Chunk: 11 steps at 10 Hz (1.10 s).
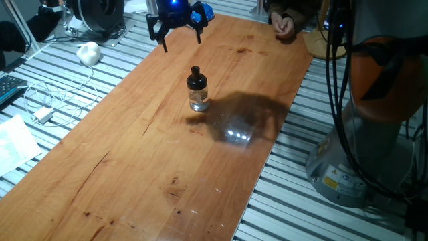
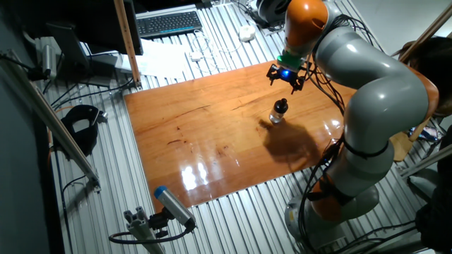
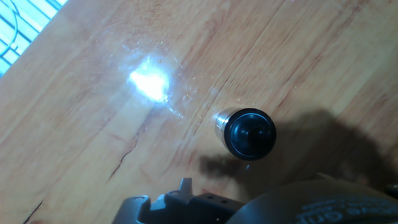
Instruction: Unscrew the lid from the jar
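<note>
A small clear glass jar (image 1: pixel 198 99) stands upright near the middle of the wooden table (image 1: pixel 134 167). A round black lid (image 1: pixel 195 79) with a little knob sits on top of it. The jar also shows in the other fixed view (image 2: pixel 277 116) and the lid from above in the hand view (image 3: pixel 250 134). My gripper (image 1: pixel 179 33) hangs open and empty in the air, above and behind the jar, well clear of the lid. In the other fixed view the gripper (image 2: pixel 285 80) is above the jar. The fingertips show at the bottom edge of the hand view.
A person's hand (image 1: pixel 284 27) rests at the table's far edge. Cables, a white adapter (image 1: pixel 44 115) and a white lump (image 1: pixel 88 52) lie on the slatted surface left of the table. The robot base (image 1: pixel 374 134) stands at the right. A keyboard (image 2: pixel 168 23) lies left of the table.
</note>
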Each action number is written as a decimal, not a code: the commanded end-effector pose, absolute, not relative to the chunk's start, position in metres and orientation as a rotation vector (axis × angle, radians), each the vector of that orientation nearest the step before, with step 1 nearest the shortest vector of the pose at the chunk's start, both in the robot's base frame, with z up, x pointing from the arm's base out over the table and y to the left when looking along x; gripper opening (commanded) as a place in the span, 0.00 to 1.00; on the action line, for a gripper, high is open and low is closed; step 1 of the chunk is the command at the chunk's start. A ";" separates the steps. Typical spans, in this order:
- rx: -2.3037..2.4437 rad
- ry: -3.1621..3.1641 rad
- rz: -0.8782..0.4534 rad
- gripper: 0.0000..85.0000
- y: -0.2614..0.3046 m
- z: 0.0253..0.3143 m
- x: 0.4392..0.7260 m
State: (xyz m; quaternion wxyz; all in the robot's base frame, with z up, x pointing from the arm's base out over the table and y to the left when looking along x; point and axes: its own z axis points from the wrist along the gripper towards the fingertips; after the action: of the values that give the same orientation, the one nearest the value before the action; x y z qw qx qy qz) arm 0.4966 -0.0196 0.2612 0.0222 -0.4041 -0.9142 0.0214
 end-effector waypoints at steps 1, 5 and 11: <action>-1.251 -2.827 0.060 1.00 -0.020 0.261 0.497; -1.209 -2.829 0.043 1.00 -0.020 0.261 0.497; -1.179 -2.873 0.033 1.00 -0.023 0.245 0.497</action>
State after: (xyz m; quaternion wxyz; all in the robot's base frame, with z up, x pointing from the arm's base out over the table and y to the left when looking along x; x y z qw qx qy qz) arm 0.4972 -0.0235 0.2437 0.0168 -0.3792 -0.9251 0.0115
